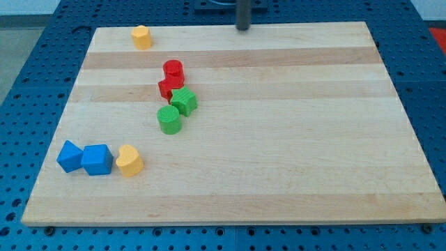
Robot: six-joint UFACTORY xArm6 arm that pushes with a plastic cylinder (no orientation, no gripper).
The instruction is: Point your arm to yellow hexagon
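Pale wooden board (279,139) with lengthwise grain fills most of the camera view and rests on a blue perforated table (28,63). Near the board's upper left corner stands the yellow hexagon (141,37), alone and well apart from every other block. My tip (242,28) is at the board's top edge, to the right of the yellow hexagon and well apart from it, with bare wood between them; being a plain rod, it grasps nothing and touches no block. Below the hexagon and somewhat to its right, four blocks form a tight cluster: a red cylinder (173,70) touches a second red block (168,87) of unclear shape, which touches a green star (184,101), and just below-left of that sits a green cylinder (168,119). Near the lower left corner a row of three runs side by side: a blue block (70,155) of angular outline, a blue cube (97,160) touching it, and a yellow heart-like block (129,160) just beside the cube.
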